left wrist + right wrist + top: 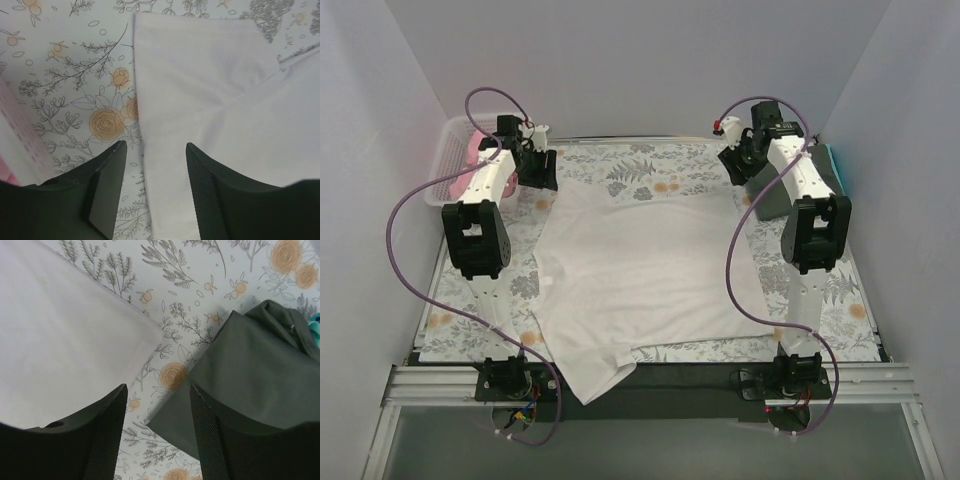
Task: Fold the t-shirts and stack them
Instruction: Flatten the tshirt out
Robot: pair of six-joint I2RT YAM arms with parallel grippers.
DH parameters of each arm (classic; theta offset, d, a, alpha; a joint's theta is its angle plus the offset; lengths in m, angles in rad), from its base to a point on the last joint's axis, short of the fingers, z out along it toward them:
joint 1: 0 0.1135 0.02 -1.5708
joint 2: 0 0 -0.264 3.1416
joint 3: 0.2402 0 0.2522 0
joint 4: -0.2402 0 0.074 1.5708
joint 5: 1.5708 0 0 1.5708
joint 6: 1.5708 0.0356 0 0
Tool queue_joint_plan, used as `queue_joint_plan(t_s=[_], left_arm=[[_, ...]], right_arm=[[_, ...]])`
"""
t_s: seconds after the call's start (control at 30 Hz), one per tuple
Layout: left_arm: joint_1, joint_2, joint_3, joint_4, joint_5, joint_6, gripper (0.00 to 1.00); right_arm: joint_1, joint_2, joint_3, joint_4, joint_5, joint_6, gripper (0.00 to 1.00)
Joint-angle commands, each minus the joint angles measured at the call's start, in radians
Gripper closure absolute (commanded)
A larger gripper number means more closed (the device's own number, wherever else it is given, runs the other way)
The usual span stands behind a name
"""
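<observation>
**On the floral table: two claws, four shirts**

At table centre: white t-shirt (640,270), large, spread flat on the floral table cloth (650,165), one near corner hanging past the table's front edge between the arm bases.

At far left: left gripper (155,150), jaws part open, nothing between them. Poised above the white shirt's left side edge. Left finger over bare patterned cloth, right finger over white fabric beside a sleeve. Contact with the cloth not discernible.

At far right: right gripper (159,390), jaws likewise parted, holding nothing. Gap set over a strip of floral cloth between two garments. Left finger above the far right corner of the white shirt, right finger above the dark shirt's edge. Contact with either not discernible.

Beside the right gripper: dark grey-green t-shirt (250,370), folded into a compact block, lying just apart from the white shirt's corner.

Behind that block, against the right wall: teal t-shirt (835,165), only a sliver visible.

At far left corner: white lattice basket (445,150), with the pink t-shirt (470,150) bunched inside, just behind the left gripper.
</observation>
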Motion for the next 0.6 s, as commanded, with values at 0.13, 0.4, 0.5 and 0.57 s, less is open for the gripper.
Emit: queue_joint_plan(t_s=[0.13, 0.4, 0.5, 0.57], left_arm=[[-0.013, 0.064, -0.010, 0.023, -0.063, -0.074, 0.49], [-0.013, 0.058, -0.093, 0.052, -0.091, -0.083, 0.47], [-0.013, 0.060, -0.098, 0.058, -0.095, -0.089, 0.47], [-0.013, 0.067, -0.095, 0.057, -0.097, -0.097, 0.47]], right_arm=[[-0.006, 0.113, 0.025, 0.018, 0.044, -0.011, 0.45], [-0.006, 0.176, 0.045, 0.094, 0.054, 0.028, 0.42], [-0.004, 0.193, 0.053, 0.108, 0.031, 0.052, 0.44], [-0.004, 0.207, 0.054, 0.111, 0.006, 0.065, 0.46]])
